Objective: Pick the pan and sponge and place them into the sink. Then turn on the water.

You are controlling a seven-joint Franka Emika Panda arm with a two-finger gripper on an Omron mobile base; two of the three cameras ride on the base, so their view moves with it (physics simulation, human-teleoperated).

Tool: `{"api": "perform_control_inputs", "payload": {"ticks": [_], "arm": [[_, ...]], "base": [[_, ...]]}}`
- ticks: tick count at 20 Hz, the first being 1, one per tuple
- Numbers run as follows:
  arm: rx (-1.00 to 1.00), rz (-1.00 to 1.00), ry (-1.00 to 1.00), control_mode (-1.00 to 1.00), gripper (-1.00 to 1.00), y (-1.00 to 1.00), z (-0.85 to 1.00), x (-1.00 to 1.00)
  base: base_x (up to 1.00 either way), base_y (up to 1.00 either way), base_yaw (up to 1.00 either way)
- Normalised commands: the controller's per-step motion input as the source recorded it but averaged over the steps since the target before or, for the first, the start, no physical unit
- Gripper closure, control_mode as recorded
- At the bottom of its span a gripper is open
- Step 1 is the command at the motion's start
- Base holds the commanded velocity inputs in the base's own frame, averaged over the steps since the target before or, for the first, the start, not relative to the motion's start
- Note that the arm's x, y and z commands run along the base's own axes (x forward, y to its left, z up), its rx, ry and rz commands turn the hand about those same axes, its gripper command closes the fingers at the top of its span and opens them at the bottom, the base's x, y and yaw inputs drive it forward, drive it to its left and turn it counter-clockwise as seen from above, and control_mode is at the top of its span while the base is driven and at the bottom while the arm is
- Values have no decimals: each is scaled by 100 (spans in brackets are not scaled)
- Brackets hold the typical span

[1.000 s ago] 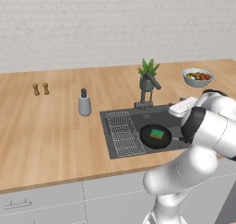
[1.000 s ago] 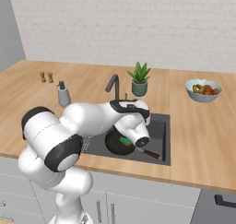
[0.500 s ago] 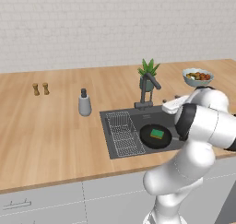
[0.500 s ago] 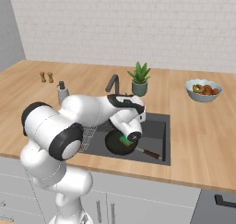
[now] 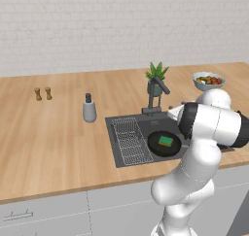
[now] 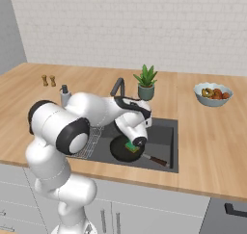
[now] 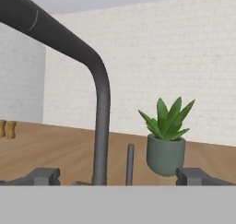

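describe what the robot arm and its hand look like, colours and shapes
The arm is made of glossy white rounded segments with dark, nearly black bands at the joints, bulging at the elbow. The hand ends in two small dark grey blocky finger tips. No cables or markings can be made out.

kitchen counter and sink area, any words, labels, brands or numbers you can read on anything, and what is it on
None: no readable text shows in any view.
The soap dispenser, the plant pot, the fruit bowl, the faucet, the pan, the sponge and the two small shakers all have plain, unmarked surfaces.
The brick wall and cabinet fronts carry no signs either.
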Motion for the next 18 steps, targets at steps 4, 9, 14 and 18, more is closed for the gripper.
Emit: {"api": "perform_control_inputs", "payload": {"ticks": [4, 9, 14, 18], "arm": [[0, 0, 0, -100, -100, 0, -36, 8], [0, 0, 0, -100, -100, 0, -13, 37], [0, 0, 0, -100, -100, 0, -9, 45], [0, 0, 3, -100, -100, 0, -11, 28]], "base": [[0, 0, 0], [0, 0, 0], [0, 0, 0], [0, 0, 0]]}}
